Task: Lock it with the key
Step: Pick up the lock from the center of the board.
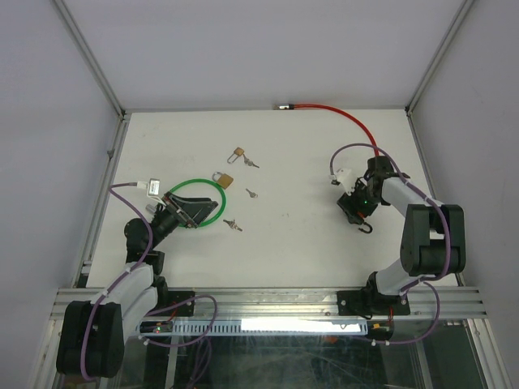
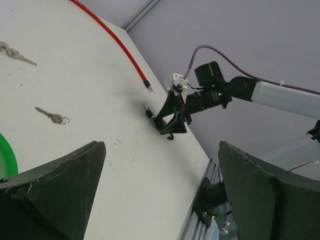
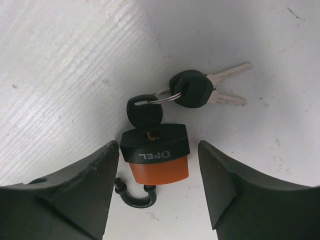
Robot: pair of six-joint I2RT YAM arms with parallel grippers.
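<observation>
An orange padlock with a black top (image 3: pixel 157 160) lies on the white table between the fingers of my right gripper (image 3: pixel 159 152). The jaws stand open on either side of it, with a small gap on each side. A black-headed key (image 3: pixel 145 112) sits in its keyhole, and a ring joins it to two spare keys (image 3: pixel 192 89). The black shackle (image 3: pixel 135 195) has one end out of the body. In the top view the right gripper (image 1: pixel 361 217) points down at the table's right side. My left gripper (image 1: pixel 188 212) is open and empty at the left.
A green cable loop (image 1: pixel 220 203) lies around the left gripper. Two brass padlocks (image 1: pixel 238 152) (image 1: pixel 225 177) and loose keys (image 1: pixel 252 194) (image 1: pixel 233 225) sit mid-left. A red cable (image 1: pixel 332 109) runs along the back edge. Frame posts stand at the corners.
</observation>
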